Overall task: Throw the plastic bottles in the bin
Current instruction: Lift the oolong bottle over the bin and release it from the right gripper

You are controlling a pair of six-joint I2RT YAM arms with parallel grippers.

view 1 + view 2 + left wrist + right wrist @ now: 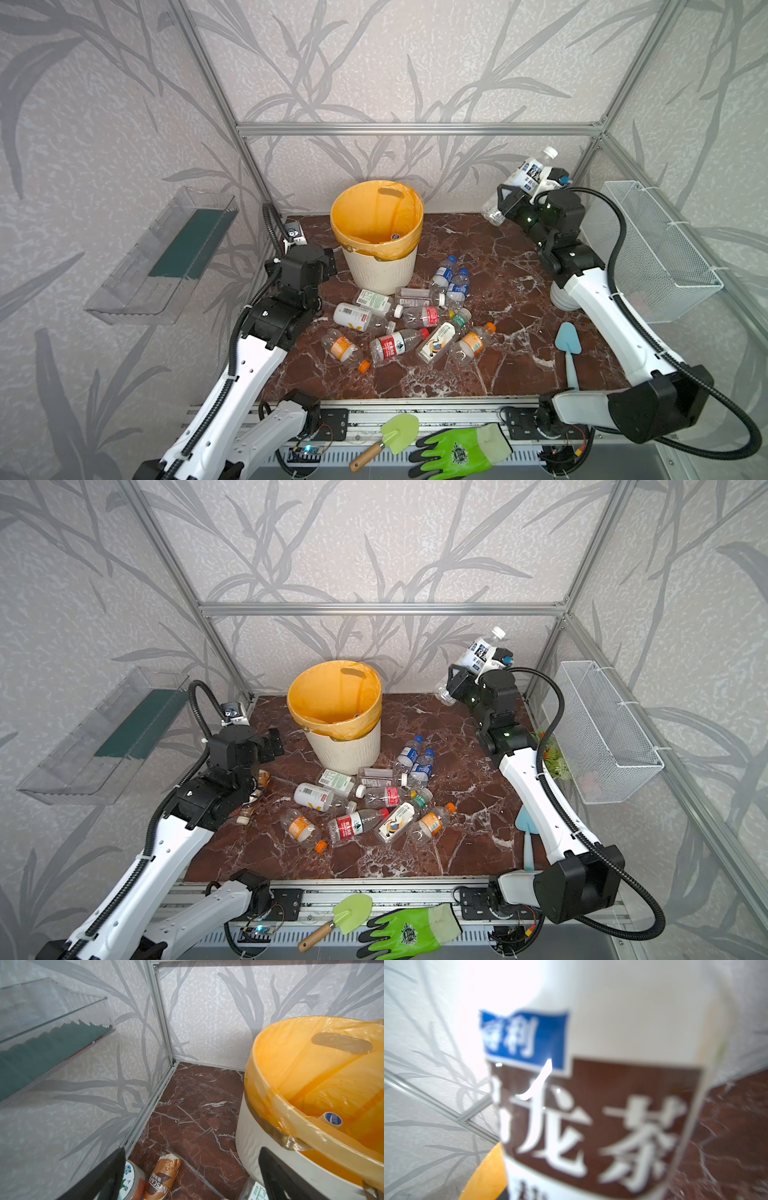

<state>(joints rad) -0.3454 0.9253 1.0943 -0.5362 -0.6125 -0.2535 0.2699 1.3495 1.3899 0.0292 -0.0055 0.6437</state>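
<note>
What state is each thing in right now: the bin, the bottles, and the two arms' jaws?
Bin: upright, lined with an orange bag.
Bottle in the bin: only its blue top shows.
Tea bottle: capped, tilted, in the air to the right of the bin.
Bottles on the table: lying on their sides, heaped before the bin.
Right jaws: closed on the tea bottle.
Left jaws: wide open, empty, beside the bin.

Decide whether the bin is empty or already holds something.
Not empty: a bottle with a blue-and-white cap shows inside the bin, low against the orange liner.
</note>
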